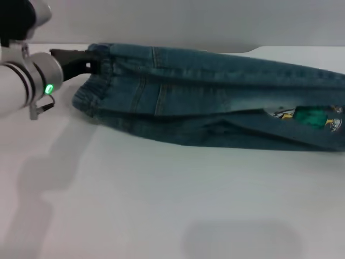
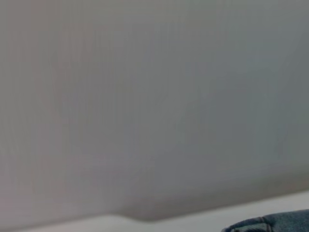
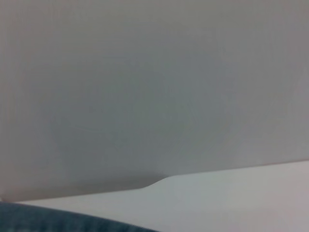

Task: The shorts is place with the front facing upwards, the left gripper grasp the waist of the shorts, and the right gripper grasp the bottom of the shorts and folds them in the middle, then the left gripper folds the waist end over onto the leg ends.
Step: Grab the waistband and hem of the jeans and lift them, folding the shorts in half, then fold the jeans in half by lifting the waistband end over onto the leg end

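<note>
One garment is stretching across the pale grey-white table [image 1: 161,205]: the long blue-green denim shorts [image 1: 215,102], already doubled lengthwise so the two legs are stacked, with the small cartoon print [image 1: 307,116] showing on the upper face toward the robot's right. The gathered elastic waist of the shorts [image 1: 91,89] is raised at the robot's left end, and the fabric is running off the head view's right edge, so the leg ends are not showing. That lay seems meant to leave each arm its own end to work.

The left gripper [image 1: 89,60], a black pronged claw on a thick white cylindrical arm with a green light, is holding up the far corner of the waistband, above the table; dark claw and dark denim are merging there. The left wrist view is catching only a sliver of denim [image 2: 275,223] and the table's far edge.

The right gripper is not appearing in any view; its wrist camera is showing a strip of blue cloth [image 3: 58,220] close beneath it, which suggests it is sitting near the shorts.

Plenty of bare table is lying open on the near side. The far edge is running just behind the shorts, so I judge the waist-over-legs fold should be travelling along the garment, rightward, rather than backward.
</note>
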`<state>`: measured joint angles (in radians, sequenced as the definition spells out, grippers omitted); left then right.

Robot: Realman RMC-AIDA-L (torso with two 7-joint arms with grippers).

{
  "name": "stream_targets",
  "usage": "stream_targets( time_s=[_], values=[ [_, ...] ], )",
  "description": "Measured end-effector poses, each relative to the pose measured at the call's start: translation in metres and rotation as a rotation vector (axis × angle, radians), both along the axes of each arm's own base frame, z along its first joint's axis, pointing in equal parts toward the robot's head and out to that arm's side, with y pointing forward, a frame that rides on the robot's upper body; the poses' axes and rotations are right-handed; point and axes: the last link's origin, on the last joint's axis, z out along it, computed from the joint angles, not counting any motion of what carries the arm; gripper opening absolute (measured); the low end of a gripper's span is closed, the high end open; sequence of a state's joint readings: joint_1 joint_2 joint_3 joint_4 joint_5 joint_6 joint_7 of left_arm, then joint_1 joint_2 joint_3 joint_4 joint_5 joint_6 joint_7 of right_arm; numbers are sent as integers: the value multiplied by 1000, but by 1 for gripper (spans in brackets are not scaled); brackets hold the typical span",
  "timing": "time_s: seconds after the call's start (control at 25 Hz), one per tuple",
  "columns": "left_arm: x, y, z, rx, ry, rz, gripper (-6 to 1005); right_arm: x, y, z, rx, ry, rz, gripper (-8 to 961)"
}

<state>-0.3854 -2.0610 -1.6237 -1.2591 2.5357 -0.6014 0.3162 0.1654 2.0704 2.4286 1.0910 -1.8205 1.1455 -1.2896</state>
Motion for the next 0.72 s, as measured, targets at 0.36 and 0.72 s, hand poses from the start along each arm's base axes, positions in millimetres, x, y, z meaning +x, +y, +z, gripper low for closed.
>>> stream_targets(
  time_s=[0.36, 0.72],
  values=[
    [-4, 7, -29, 194, -12, -139, 175, 20, 5, 5, 89, -68, -1, 64],
    [-2, 5, -25, 175, -19, -131, 337, 19, -7, -14, 83, -81, 95, 437]
  ],
)
